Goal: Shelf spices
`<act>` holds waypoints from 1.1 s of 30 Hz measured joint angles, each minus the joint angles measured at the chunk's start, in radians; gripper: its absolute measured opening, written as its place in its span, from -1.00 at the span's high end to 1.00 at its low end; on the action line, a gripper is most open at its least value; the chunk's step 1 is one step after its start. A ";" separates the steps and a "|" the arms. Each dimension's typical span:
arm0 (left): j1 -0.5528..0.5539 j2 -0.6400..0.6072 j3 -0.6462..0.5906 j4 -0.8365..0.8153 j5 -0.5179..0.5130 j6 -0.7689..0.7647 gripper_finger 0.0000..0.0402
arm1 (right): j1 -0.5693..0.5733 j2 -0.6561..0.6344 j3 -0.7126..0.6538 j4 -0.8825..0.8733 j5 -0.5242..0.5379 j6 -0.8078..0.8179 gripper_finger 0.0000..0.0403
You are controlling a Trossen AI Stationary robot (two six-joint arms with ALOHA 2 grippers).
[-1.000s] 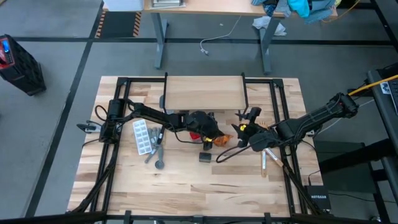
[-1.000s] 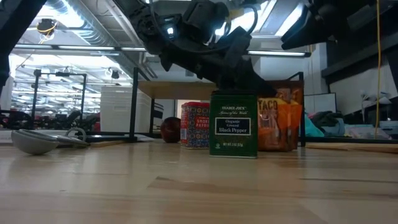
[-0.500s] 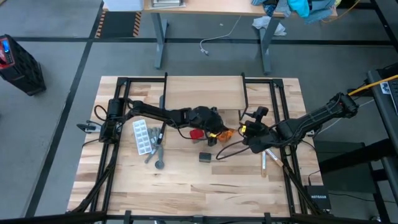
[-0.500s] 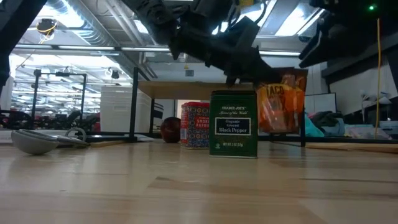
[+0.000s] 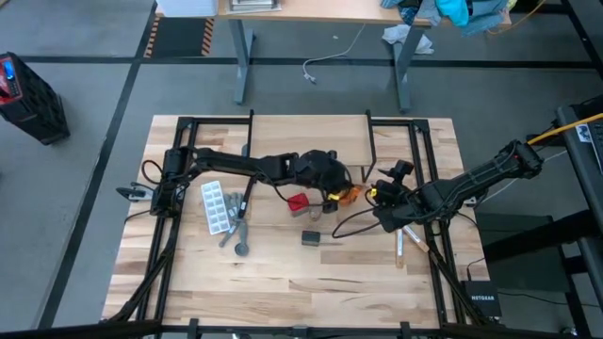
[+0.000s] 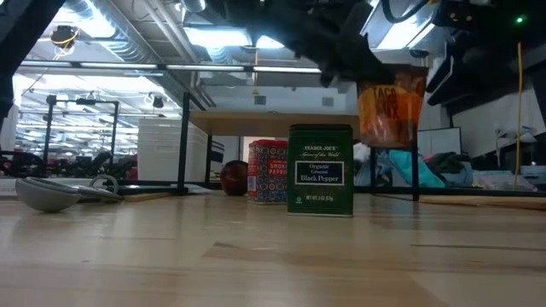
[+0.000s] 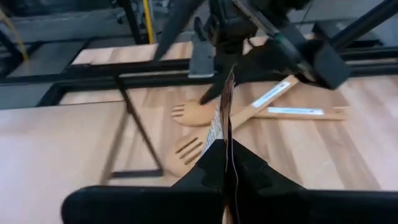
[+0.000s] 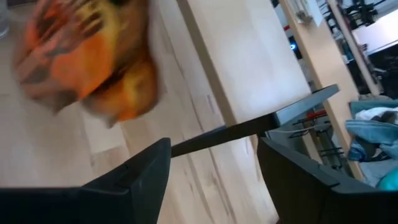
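Note:
My left gripper (image 5: 332, 185) is shut on an orange crinkly packet (image 5: 350, 195), which hangs in the air in the low view (image 6: 391, 107), right of the shelf's near edge. The shelf (image 5: 306, 141) is a light plank on black legs at the table's far side. A red box (image 5: 299, 202) and a dark grey box (image 5: 312, 237) stand on the table. In the low view they are a red tin (image 6: 269, 170) and a green-labelled pepper tin (image 6: 320, 170), with a small round jar (image 6: 233, 177) beside them. My right gripper (image 8: 214, 168) is open, just right of the packet (image 8: 87, 56). My left gripper pinches the orange packet between its two fingers (image 7: 214, 163), and the packet shows edge-on between them (image 7: 227, 127). In the low view the fingers are on the packet's top edge (image 6: 384, 75), reaching from the table's left. The packet hangs below them, upright and lifted clear of the table.
A white blister tray (image 5: 216, 207) and a grey utensil (image 5: 240, 247) lie on the table's left. Pale wooden fork-like utensils (image 7: 205, 113) lie near the right arm (image 5: 471, 184). The shelf's black legs (image 5: 370, 141) stand close to both grippers.
My left gripper has risen with the orange packet and moved toward the table's far right, toward the shelf. The packet stood on the table beside the pepper tin and now hangs clear above it. My right gripper has drawn back slightly to the right.

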 joint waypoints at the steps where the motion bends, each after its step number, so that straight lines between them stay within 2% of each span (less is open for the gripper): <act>1: 0.000 -0.004 0.015 -0.031 -0.013 0.011 1.00 | 0.000 0.000 0.000 -0.001 -0.011 0.000 -0.22; 5: 0.000 -0.037 0.046 -0.090 -0.075 0.051 1.00 | 0.000 0.000 0.000 -0.001 -0.054 0.000 -0.22; 16: 0.032 -0.224 0.052 -0.224 -0.242 0.091 1.00 | 0.000 0.000 0.000 0.000 -0.210 0.017 -0.22; 23: 0.038 -0.306 0.052 -0.351 -0.416 0.076 1.00 | 0.000 0.001 -0.019 0.009 -0.236 0.025 -0.22; 28: 0.038 -0.334 0.052 -0.486 -0.459 0.022 1.00 | 0.000 0.002 -0.020 0.010 -0.235 0.023 -0.22; 33: 0.024 -0.335 0.049 -0.626 -0.573 -0.019 1.00 | 0.001 0.002 -0.020 0.011 -0.242 0.022 -0.22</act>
